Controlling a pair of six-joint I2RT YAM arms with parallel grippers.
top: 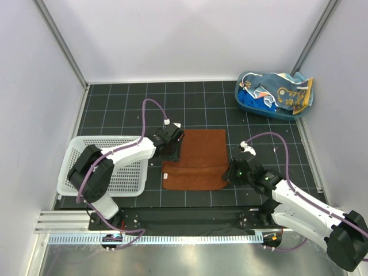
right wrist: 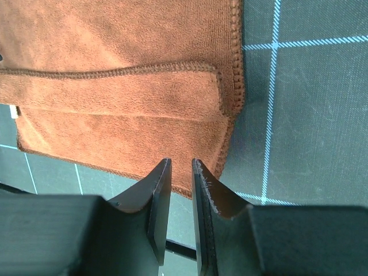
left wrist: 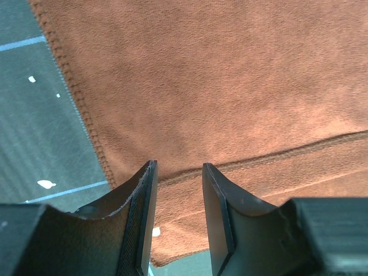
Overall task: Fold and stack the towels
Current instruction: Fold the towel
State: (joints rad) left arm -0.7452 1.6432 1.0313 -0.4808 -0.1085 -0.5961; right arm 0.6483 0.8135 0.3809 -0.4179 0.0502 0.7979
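Observation:
A rust-brown towel lies flat in the middle of the mat, with a strip folded over along its near part. It also shows in the left wrist view and the right wrist view. My left gripper hovers over the towel's left edge with its jaws open and empty. My right gripper is at the towel's near right corner, its jaws a narrow gap apart and holding nothing. The other towels, a light blue spotted one on top, lie heaped in the blue tub.
A white mesh basket stands at the left, beside the left arm. The blue tub is at the far right corner. Grey walls close in the back and sides. A metal rail runs along the near edge.

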